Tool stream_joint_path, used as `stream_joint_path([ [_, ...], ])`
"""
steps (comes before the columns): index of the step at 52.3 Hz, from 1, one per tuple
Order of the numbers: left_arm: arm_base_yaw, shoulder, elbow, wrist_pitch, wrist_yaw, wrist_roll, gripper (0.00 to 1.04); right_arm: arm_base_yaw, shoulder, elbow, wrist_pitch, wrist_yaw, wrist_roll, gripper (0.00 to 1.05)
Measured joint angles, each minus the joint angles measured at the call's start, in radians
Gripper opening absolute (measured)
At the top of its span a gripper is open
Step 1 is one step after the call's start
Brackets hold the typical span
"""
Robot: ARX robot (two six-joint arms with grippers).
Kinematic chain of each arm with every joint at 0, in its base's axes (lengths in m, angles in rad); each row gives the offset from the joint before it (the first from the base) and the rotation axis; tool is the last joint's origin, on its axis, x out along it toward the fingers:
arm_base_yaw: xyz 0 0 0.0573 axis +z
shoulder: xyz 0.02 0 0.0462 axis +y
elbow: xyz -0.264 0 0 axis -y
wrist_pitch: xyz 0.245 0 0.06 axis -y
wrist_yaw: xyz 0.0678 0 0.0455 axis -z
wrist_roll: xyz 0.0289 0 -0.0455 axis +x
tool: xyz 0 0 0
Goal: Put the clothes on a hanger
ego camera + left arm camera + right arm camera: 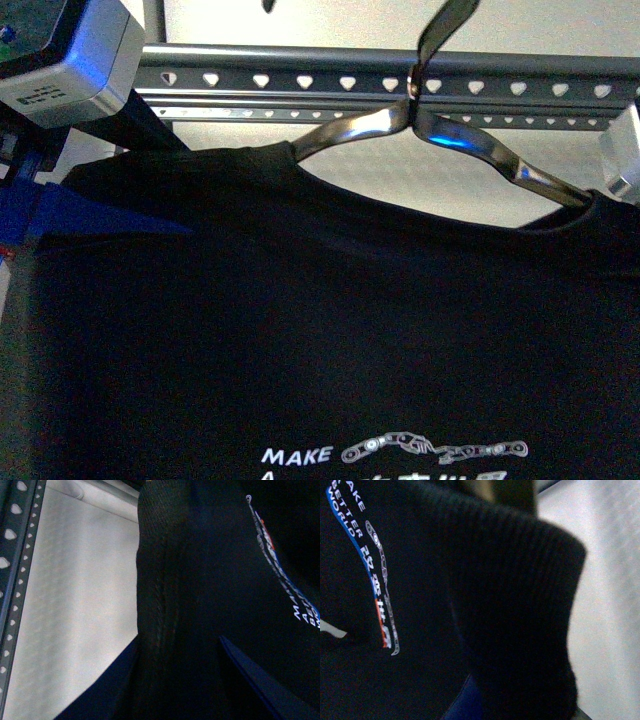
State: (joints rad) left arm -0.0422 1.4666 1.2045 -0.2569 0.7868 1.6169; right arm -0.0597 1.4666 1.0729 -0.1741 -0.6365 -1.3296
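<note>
Pale wall point(300, 20) backs the front view, and across it from 9 to 3 o'clock runs a grey metal rail point(300, 80) punched with rows of teardrop holes. At 11 o'clock a grey boxy housing point(70, 60) juts in front of the rail's end. Below it, near 9 o'clock, a blue part point(25, 215) lies against the shirt's shoulder.

The hanger point(470, 145) is a flat, polished bronze-silver band. Its broad hook rises towards 1 o'clock out of frame, its narrow neck crosses the rail, and its two curved shoulders slope down and slip under the fabric. At 3 o'clock a pale metallic piece point(622, 160), blurred, sits beside the hanger's end.

The black T-shirt point(300, 320) hangs on the hanger and fills the lower view, its collar dipping between the shoulders. At 6 o'clock the white word "MAKE" and a chain-like graphic sit above lettering cut by the frame edge.

Both wrist views are crowded by ribbed black knit held close to the lens – seam lines in the left one, a thick folded collar band in the right. Two dark blue wedges point(260, 690) flank the fold in the left wrist view, and a blue patch point(462, 705) shows under the cloth in the right – whether the left gripper or the right gripper is wide, narrow or clamped on the shirt cannot be told
</note>
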Motion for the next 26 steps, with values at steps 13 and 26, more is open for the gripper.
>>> stream_joint_path([
  [13,0.000,0.000,0.000,0.000,0.000,0.000,0.82,-0.082,-0.001,-0.077,-0.002,-0.024,0.024,0.09],
  [26,0.042,-0.082,-0.142,0.598,-0.704,-1.209,0.98,-0.122,-0.004,-0.121,-0.007,-0.033,0.026,0.09],
])
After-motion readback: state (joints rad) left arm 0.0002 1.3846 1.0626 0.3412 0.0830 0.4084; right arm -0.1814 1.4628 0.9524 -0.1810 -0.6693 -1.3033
